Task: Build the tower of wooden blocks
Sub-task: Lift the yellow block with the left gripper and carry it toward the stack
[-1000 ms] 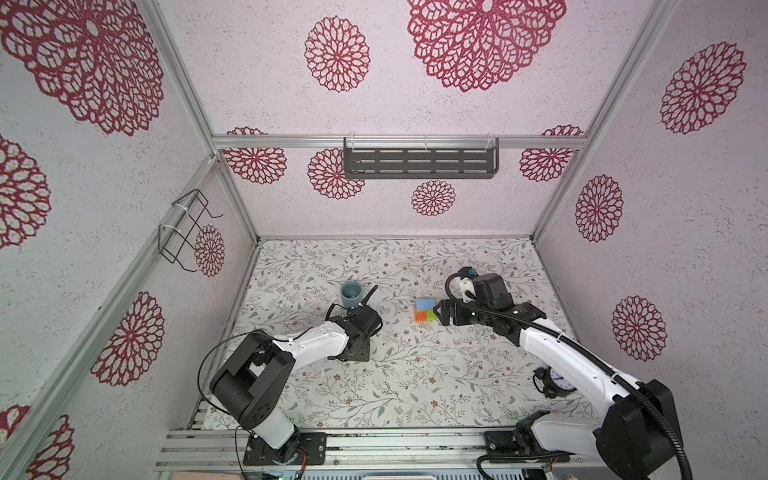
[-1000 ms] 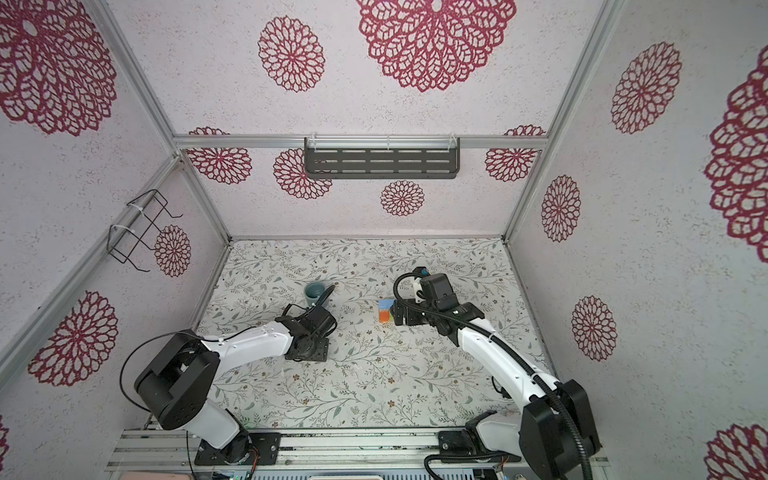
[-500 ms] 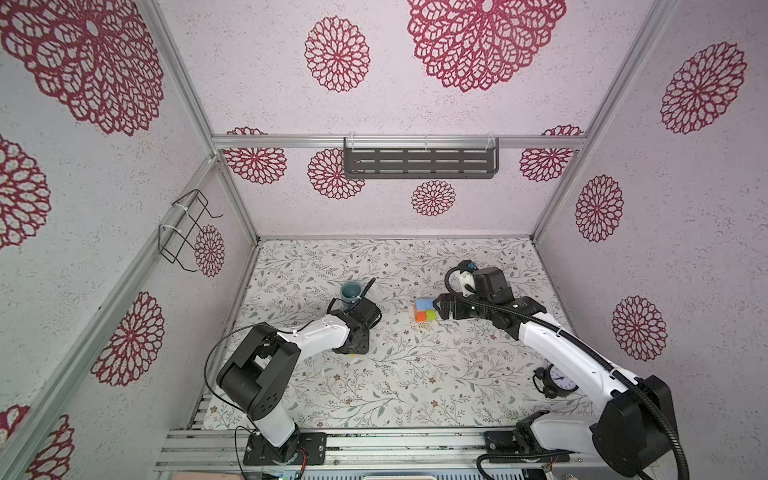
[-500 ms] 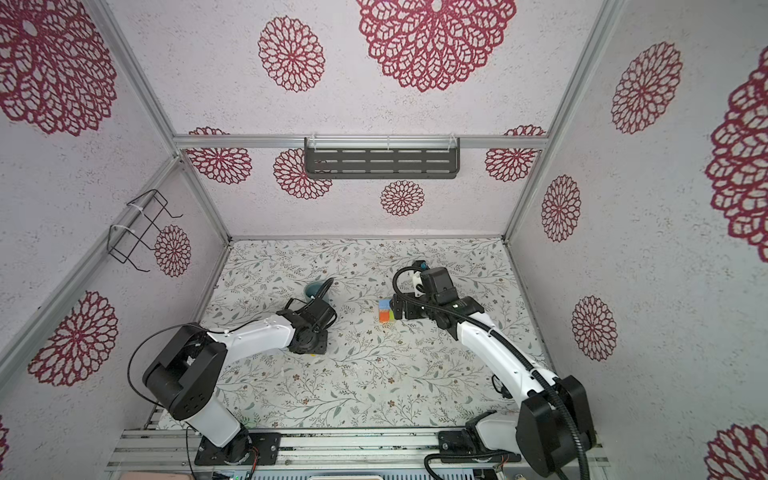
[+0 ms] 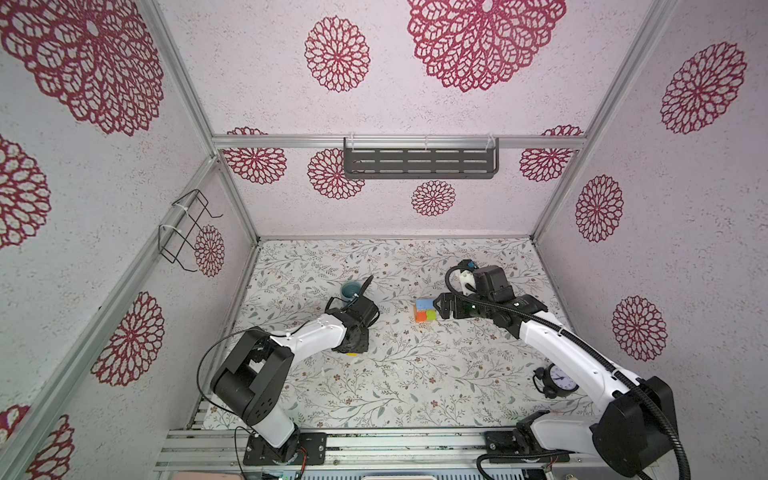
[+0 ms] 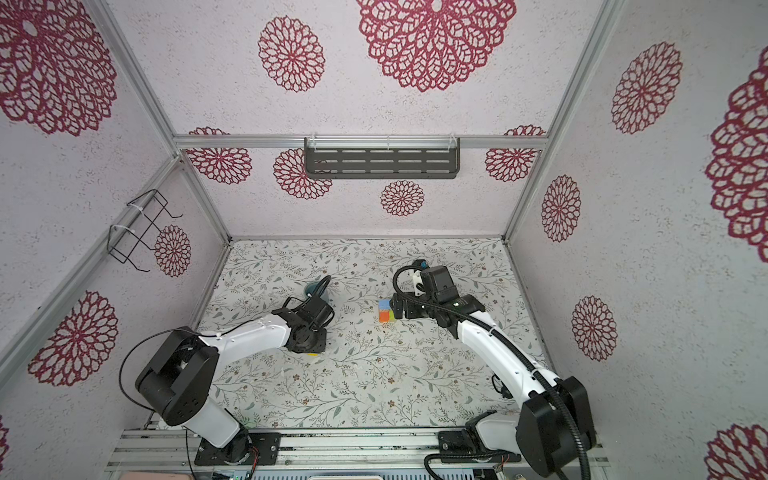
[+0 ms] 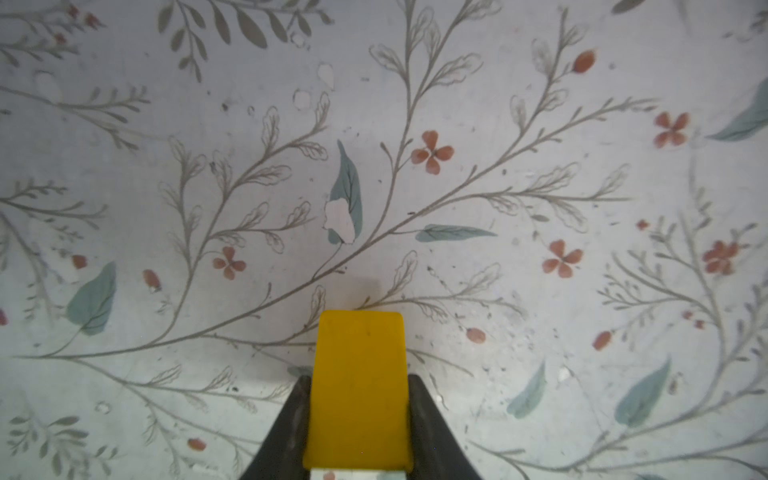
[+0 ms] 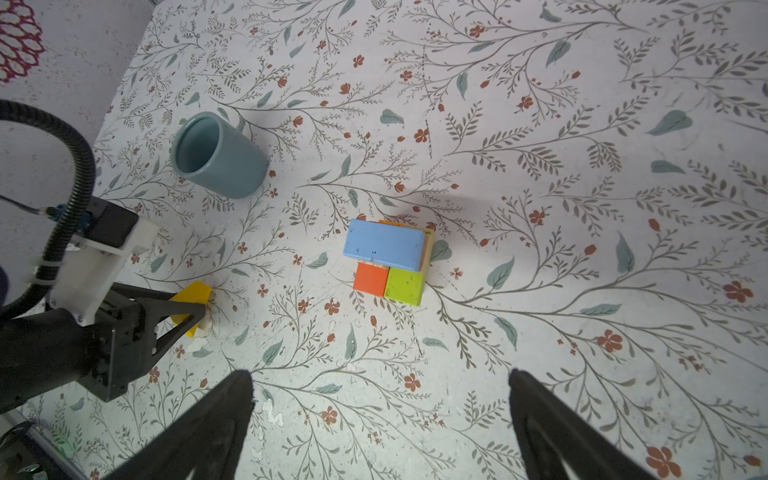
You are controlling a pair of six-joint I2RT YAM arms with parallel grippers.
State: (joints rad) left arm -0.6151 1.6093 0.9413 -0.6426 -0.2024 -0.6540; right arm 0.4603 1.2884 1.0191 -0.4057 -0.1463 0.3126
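Left wrist view gives you the clearest read. The left gripper (image 7: 359,376) has its two dark fingers (image 7: 297,419) pressed against opposite long sides of a yellow block (image 7: 358,353), so it is clenched on that block. The block's flat yellow face points at the camera, and it sticks out past the fingertips over the floral table (image 7: 540,166). You cannot tell whether the block rests on the table or hangs just above it.

In both top views you find this arm on the left side of the table with its wrist bent downward. Only a sliver of yellow shows beneath it. The teal cup (image 5: 350,289) stands upright just behind the wrist.

Right wrist view shows you the right gripper (image 8: 379,372) released, with its fingers wide apart and only bare table between them. Ahead of them, clear of both fingers, stands the tower (image 8: 390,257). A blue block (image 8: 382,248) lies flat on top. An orange block (image 8: 371,279) and a green block (image 8: 405,286) sit side by side below it, touching each other. A strip of natural wood shows under one end of the blue block.

In a top view the right gripper sits just beside the tower, on its right. The tower is well apart from the yellow block. An alarm clock (image 5: 559,378) stands near the table's front right, well apart from the tower.
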